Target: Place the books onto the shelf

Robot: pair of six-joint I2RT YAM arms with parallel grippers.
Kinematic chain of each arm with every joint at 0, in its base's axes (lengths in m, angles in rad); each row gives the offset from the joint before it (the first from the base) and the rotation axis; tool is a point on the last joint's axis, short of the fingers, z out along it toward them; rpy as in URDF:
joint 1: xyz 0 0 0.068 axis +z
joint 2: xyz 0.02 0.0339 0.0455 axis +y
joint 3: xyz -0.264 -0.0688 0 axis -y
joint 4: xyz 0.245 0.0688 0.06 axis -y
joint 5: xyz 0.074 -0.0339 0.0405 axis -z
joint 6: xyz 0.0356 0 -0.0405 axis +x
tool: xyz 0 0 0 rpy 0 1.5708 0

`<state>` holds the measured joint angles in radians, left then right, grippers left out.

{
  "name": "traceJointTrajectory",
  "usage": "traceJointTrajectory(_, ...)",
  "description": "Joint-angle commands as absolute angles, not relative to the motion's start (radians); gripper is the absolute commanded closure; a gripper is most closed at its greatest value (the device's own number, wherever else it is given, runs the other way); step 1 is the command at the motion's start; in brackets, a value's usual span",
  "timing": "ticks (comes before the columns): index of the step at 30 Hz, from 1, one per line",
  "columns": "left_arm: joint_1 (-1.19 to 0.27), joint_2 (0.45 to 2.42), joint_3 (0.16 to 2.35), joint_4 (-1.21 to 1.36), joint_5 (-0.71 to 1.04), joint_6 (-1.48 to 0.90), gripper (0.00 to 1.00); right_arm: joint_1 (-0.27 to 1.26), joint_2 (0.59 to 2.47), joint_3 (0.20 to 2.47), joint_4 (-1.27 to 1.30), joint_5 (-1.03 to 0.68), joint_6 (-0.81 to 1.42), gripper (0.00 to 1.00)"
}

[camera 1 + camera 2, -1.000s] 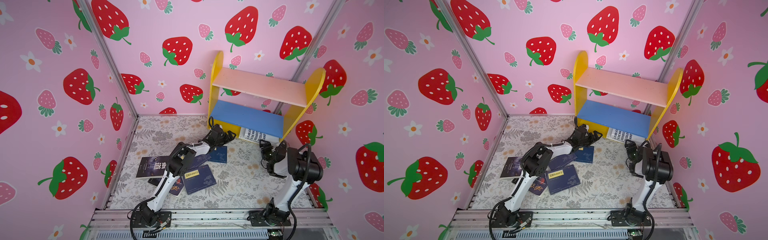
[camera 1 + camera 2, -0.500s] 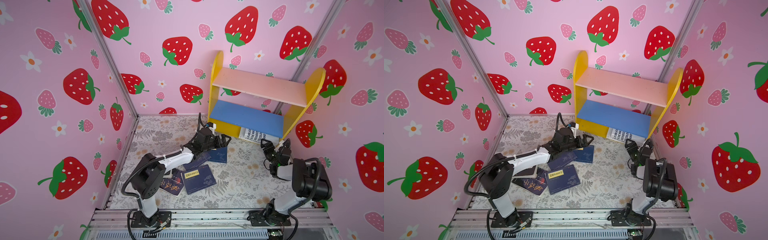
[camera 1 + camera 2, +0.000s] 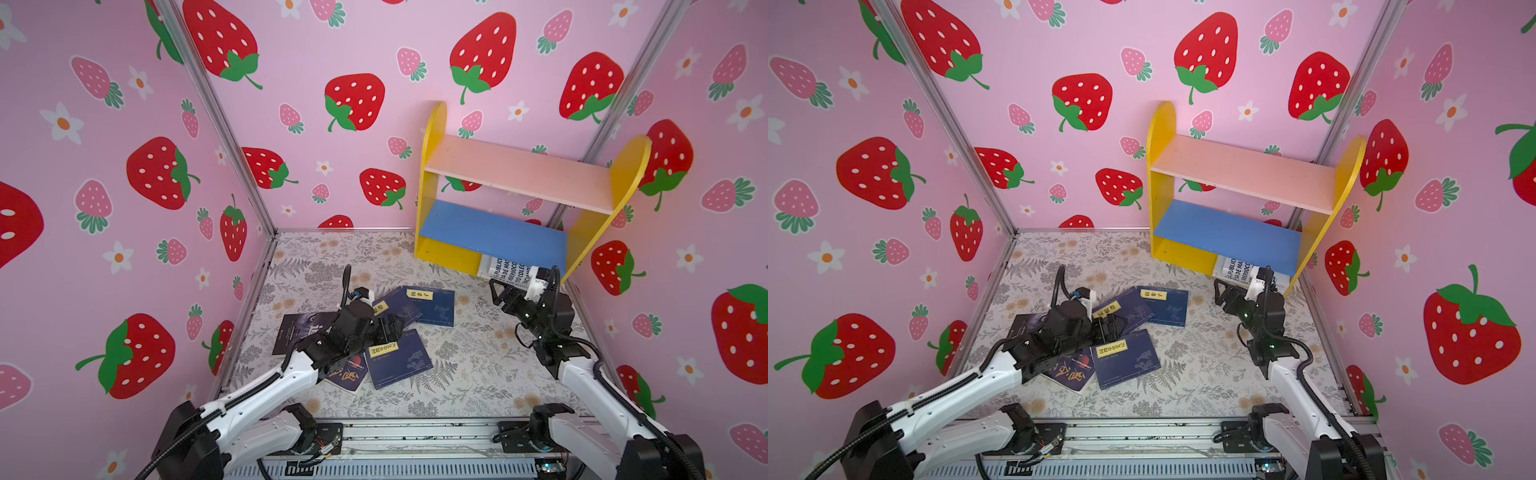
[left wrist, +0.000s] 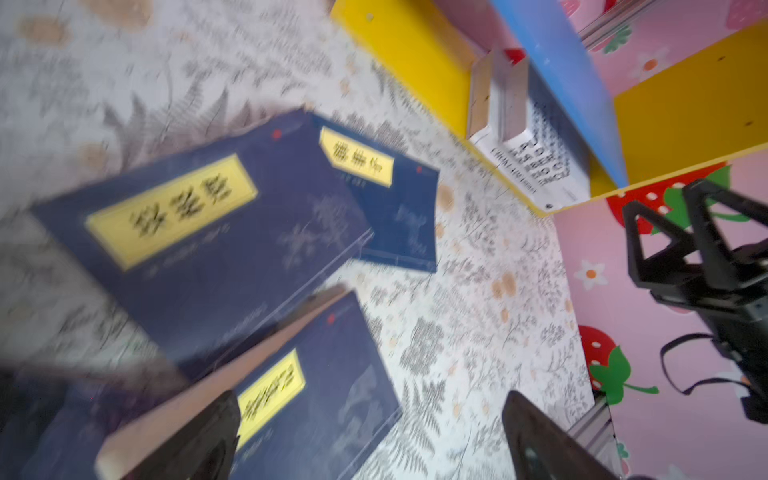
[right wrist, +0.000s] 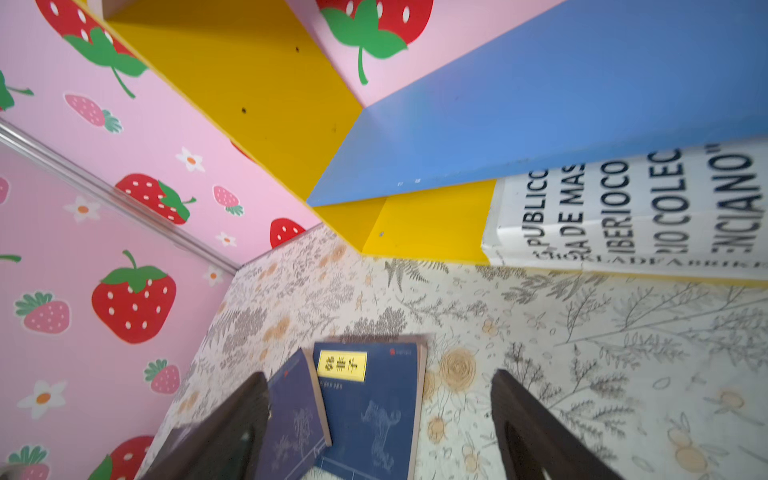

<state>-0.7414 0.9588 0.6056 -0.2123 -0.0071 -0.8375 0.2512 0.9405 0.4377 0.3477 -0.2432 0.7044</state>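
Note:
The shelf [image 3: 519, 178] [image 3: 1246, 172] stands at the back right, its pink and blue boards bare. White books [image 3: 505, 268] [image 5: 631, 216] lie on its yellow bottom board under the blue board. Three navy books with yellow labels lie mid-floor: one [image 3: 432, 305] [image 5: 365, 399], one [image 3: 399, 361] [image 4: 316, 390], and one [image 4: 199, 232] partly under my left gripper. Two dark books [image 3: 297, 332] [image 3: 347, 376] lie beside that arm. My left gripper [image 3: 392, 328] [image 4: 370, 415] hovers open over the pile, empty. My right gripper [image 3: 500, 291] [image 5: 378, 386] hangs open and empty in front of the shelf.
Strawberry-print walls [image 3: 291, 124] close in the floor on three sides. A metal rail [image 3: 415, 436] with both arm bases runs along the front edge. The floral mat [image 3: 478, 365] shows between the book pile and the right arm.
My left gripper has pulled back from the shelf's front to over the book pile. The right gripper has risen higher and has shifted a little left. Both stayed open.

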Motion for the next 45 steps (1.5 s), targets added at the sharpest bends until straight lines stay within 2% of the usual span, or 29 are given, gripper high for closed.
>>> traceJointTrajectory(1, -0.805, 0.797, 0.504, -0.366, -0.064, -0.976, 0.01, 0.367, 0.919, 0.409, 0.257, -0.214, 0.675, 0.15)
traceJointTrajectory(7, -0.894, 0.571, 0.368, -0.468, -0.092, -1.089, 0.01, 0.621, 1.000, 0.394, 0.290, -0.113, 0.693, 0.16)
traceJointTrajectory(11, -0.911, 0.550, 0.375, -0.591, -0.090, -1.099, 0.01, 0.757, 1.101, 0.389, 0.349, -0.067, 0.719, 0.16)
traceJointTrajectory(14, -0.911, 0.595, 0.365, -0.566, -0.055, -1.091, 0.01, 0.815, 1.173, 0.390, 0.388, -0.038, 0.740, 0.17)
traceJointTrajectory(18, -0.916, 0.677, 0.296, -0.380, 0.012, -1.133, 0.01, 0.854, 1.252, 0.392, 0.432, -0.020, 0.767, 0.20)
traceJointTrajectory(21, -0.920, 0.720, 0.246, -0.265, 0.022, -1.175, 0.00, 0.893, 1.321, 0.441, 0.350, 0.063, 0.765, 0.22)
traceJointTrajectory(25, -0.923, 0.735, 0.221, -0.233, 0.000, -1.197, 0.00, 0.921, 1.397, 0.454, 0.367, 0.077, 0.774, 0.26)
traceJointTrajectory(30, -0.921, 0.756, 0.166, -0.149, 0.000, -1.241, 0.00, 0.947, 1.508, 0.443, 0.444, 0.049, 0.811, 0.39)
traceJointTrajectory(37, -0.920, 0.831, 0.141, -0.060, -0.004, -1.256, 0.00, 0.974, 1.617, 0.457, 0.487, 0.034, 0.839, 0.46)
traceJointTrajectory(40, -0.921, 0.845, 0.120, 0.032, -0.012, -1.262, 0.02, 0.976, 1.648, 0.455, 0.497, 0.027, 0.846, 0.48)
traceJointTrajectory(41, -0.921, 0.841, 0.111, 0.070, -0.017, -1.262, 0.03, 0.976, 1.657, 0.455, 0.502, 0.025, 0.848, 0.52)
traceJointTrajectory(43, -0.914, 0.819, 0.123, 0.083, -0.036, -1.238, 0.10, 0.976, 1.674, 0.450, 0.513, 0.018, 0.854, 0.53)
traceJointTrajectory(45, -0.902, 0.776, 0.155, 0.068, -0.063, -1.199, 0.13, 0.977, 1.687, 0.447, 0.524, 0.005, 0.865, 0.54)
